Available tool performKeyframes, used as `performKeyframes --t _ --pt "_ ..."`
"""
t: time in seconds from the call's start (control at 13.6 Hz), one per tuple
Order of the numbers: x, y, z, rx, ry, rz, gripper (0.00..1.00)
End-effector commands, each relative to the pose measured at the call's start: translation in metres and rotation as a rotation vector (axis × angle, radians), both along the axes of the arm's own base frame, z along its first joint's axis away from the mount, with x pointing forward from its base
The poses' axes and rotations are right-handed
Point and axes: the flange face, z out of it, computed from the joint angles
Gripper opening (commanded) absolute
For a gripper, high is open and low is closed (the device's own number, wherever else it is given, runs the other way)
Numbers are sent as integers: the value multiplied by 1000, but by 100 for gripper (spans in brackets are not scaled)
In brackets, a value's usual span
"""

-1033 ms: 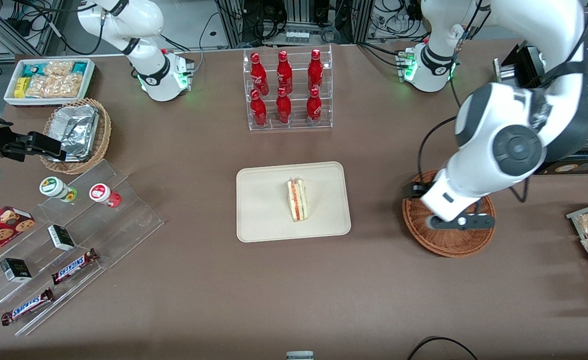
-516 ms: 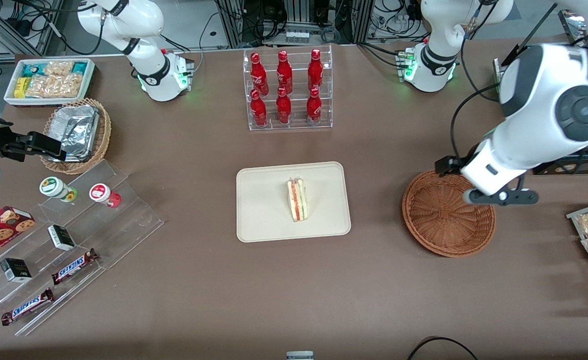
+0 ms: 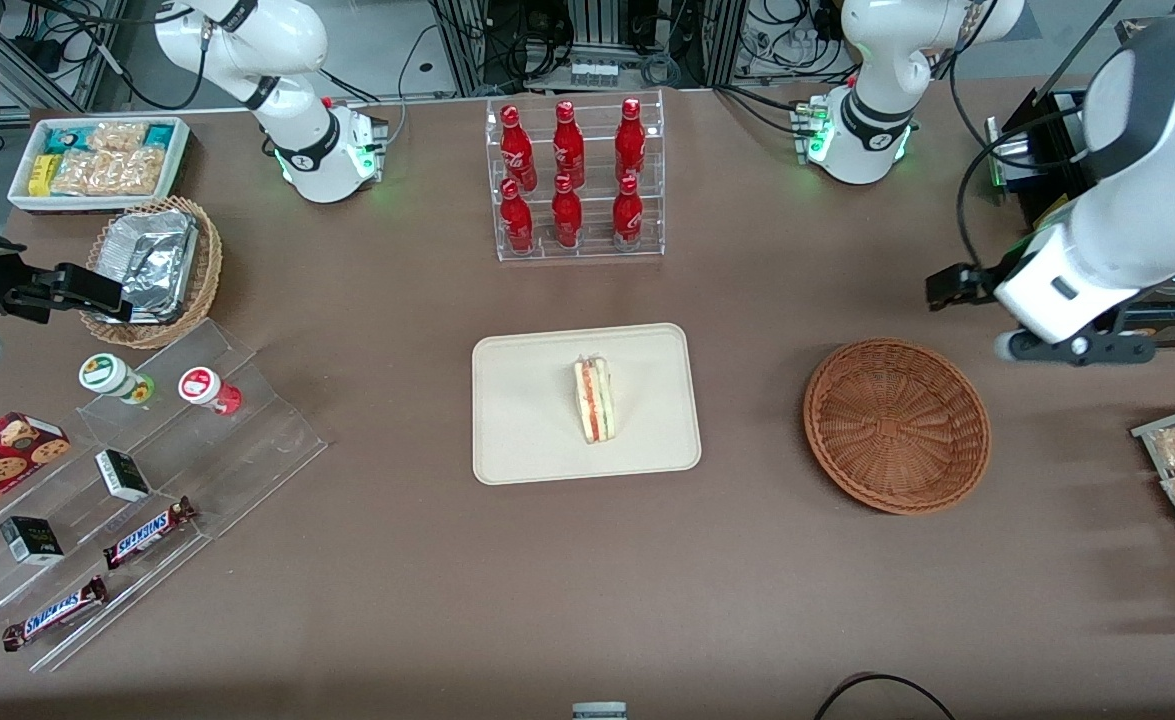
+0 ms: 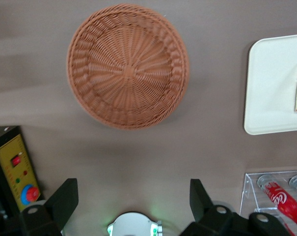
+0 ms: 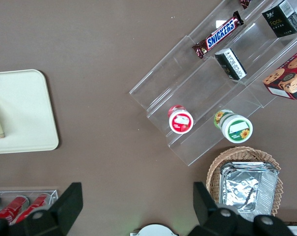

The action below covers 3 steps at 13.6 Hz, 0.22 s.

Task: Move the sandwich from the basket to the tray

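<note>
**A:** Where is the sandwich [image 3: 594, 400]?

**B:** On the tray [image 3: 527, 420], mid-worktop. It lies a little toward the working arm's side of the tray's middle, its long axis running from the worktop's front-camera edge toward the edge with the arm bases. It is a pale bread wedge, with the red and green filling showing along the cut edge.

**A:** And the basket [image 3: 897, 425]?

**B:** Nothing in it; the wrist view shows bare wicker down to the centre. It sits well apart from the tray, toward the working arm's end of the worktop.

**A:** The gripper [image 4: 133, 204]?

**B:** Raised above the worktop near the working arm's end, farther from the front camera than the basket. The jaws stand wide apart with nothing between them. From them, the sandwich lies past the basket toward the worktop's middle, well apart.

**A:** So what is left to do?

**B:** By my reading, nothing: the sandwich rests on the tray, untouched by the gripper.
</note>
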Motion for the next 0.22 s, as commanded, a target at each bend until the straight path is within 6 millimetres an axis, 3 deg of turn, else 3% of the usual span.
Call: performKeyframes --t 0.0,0.15 --pt "-19 12 18 -10 5 4 100" --pt "-22 16 24 -9 -2 11 100"
